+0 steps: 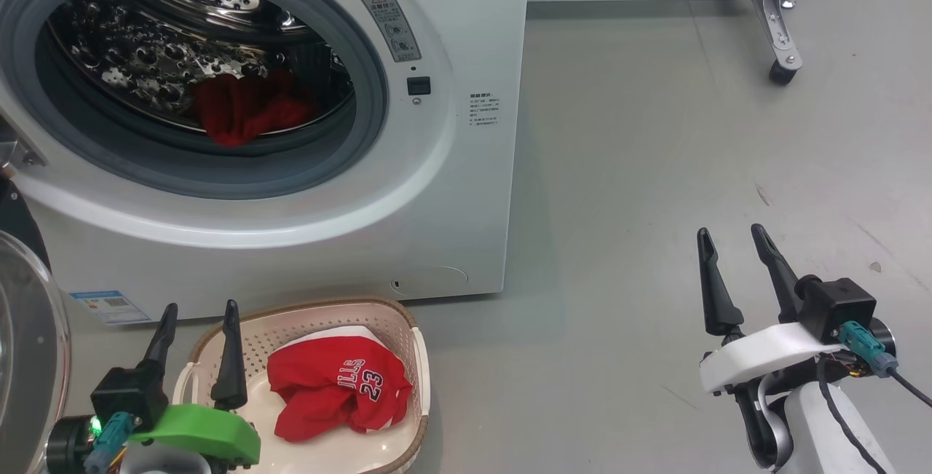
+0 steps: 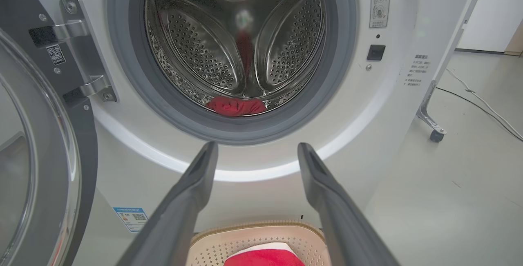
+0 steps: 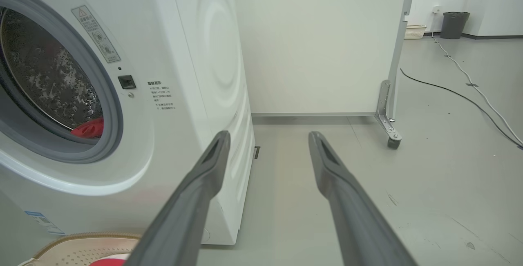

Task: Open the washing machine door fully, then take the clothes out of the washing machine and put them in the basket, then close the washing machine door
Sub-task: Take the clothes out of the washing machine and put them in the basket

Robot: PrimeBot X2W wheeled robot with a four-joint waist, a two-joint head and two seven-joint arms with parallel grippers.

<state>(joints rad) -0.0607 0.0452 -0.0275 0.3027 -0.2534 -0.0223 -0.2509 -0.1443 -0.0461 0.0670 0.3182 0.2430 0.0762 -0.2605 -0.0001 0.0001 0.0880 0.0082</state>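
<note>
— What did the washing machine look like?

— It was a boxy white front-loader with a smooth skin and a broad grey rubber seal ringing the porthole. Behind the seal gleamed the steel drum, dimpled and punched with small holes. The washing machine door stood swung wide on the left. It had a glossy black rim around a bulging clear bowl and hung on a metal hinge.

— And the clothes?

— One crumpled red piece lay at the bottom of the drum. A red jersey, its lettering and number 23 right way up in the head view, sat bunched over some white cloth in the basket. That was a cream perforated plastic tub with a brown woven-look rim, on the grey floor just in front of the machine.

— The arms?

— The left end effector hovered above the basket, its long dark fingers pointing at the porthole, spread apart and gripping nothing. The right end effector hung well to the right over bare floor. Its fingers were likewise parted and empty, aimed past the machine's right side.
</note>
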